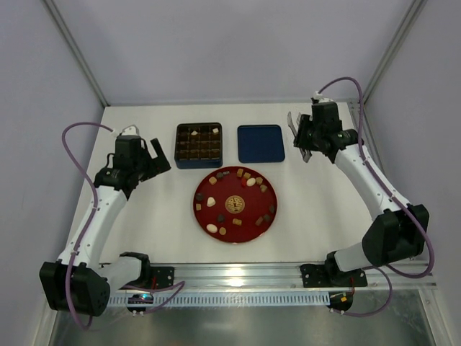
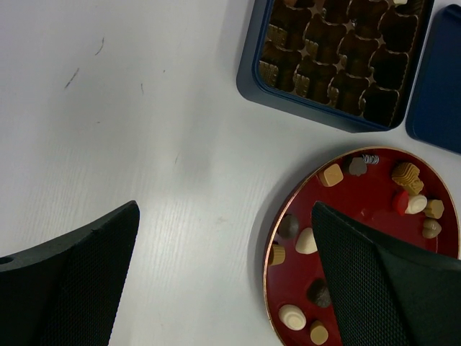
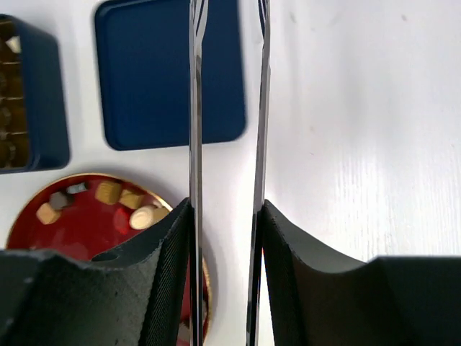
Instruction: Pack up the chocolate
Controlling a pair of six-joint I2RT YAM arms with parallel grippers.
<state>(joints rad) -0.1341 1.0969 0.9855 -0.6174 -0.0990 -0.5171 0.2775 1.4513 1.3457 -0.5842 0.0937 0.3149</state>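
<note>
Several small chocolate pieces (image 1: 251,182), dark brown, light brown and cream, lie scattered on the red round plate (image 1: 248,218) at the table's middle. They also show in the left wrist view (image 2: 331,174) and the right wrist view (image 3: 148,216). The dark blue tin (image 1: 199,144) with a grid stands behind the plate, with a few pieces in its cells. My left gripper (image 1: 155,155) is open and empty, left of the tin and above the bare table. My right gripper (image 1: 301,137) holds metal tongs (image 3: 194,108), right of the lid.
The dark blue lid (image 1: 261,143) lies flat to the right of the tin, and shows in the right wrist view (image 3: 166,72). The white table has grey walls on three sides. A metal rail runs along the near edge (image 1: 238,274).
</note>
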